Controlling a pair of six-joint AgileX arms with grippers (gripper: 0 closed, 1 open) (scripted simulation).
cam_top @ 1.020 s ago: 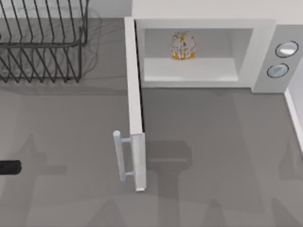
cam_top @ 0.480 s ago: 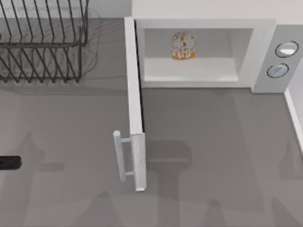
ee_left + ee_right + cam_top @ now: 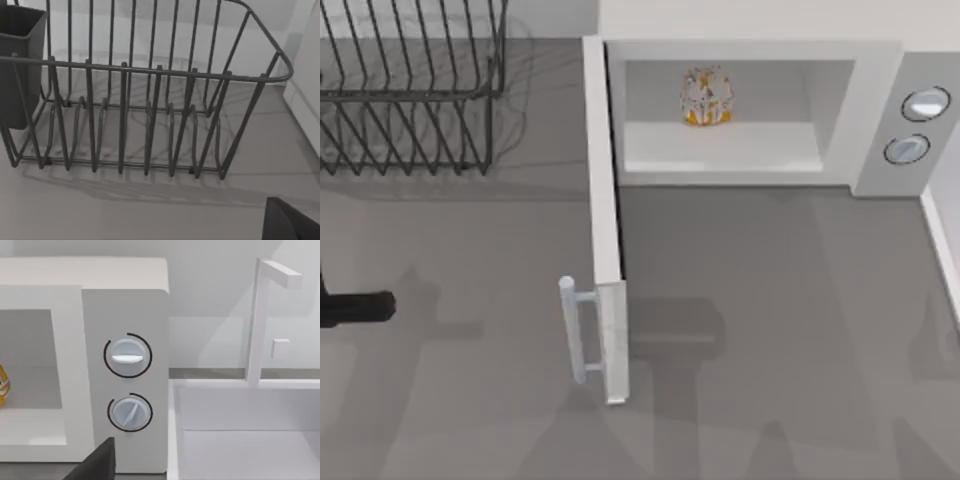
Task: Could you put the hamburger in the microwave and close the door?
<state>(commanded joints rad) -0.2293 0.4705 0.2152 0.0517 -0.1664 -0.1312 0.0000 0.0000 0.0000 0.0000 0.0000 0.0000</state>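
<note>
One half of your job looks done: the hamburger (image 3: 707, 97) sits inside the microwave (image 3: 750, 110), toward the back of the cavity and a little to its 9 o'clock side, upright on its orange band with the speckled bun on top; it is round, so it has no long axis to speak of. You can catch a sliver of it at the cavity's edge in the right wrist view (image 3: 2, 386), beside the grey panel with the two dials (image 3: 127, 356). The door (image 3: 607, 230) stands fully open, hinged at the cavity's 9 o'clock corner, its long axis running from 12 toward 6 o'clock across the table (image 3: 770, 300), with the bar handle (image 3: 570, 328) on its 9 o'clock face near the free end. What has changed over the last second is your left arm (image 3: 355, 308): its dark tip has moved in from the table's 9 o'clock edge, slightly toward 12 and toward the door. I read that as the start of the closing approach, though it is well apart from the handle. Whether its claw is apart or together I cannot tell. Its wrist camera looks at the wire rack (image 3: 150, 115) at 10 o'clock. The right arm appears parked near 3 o'clock.
</note>
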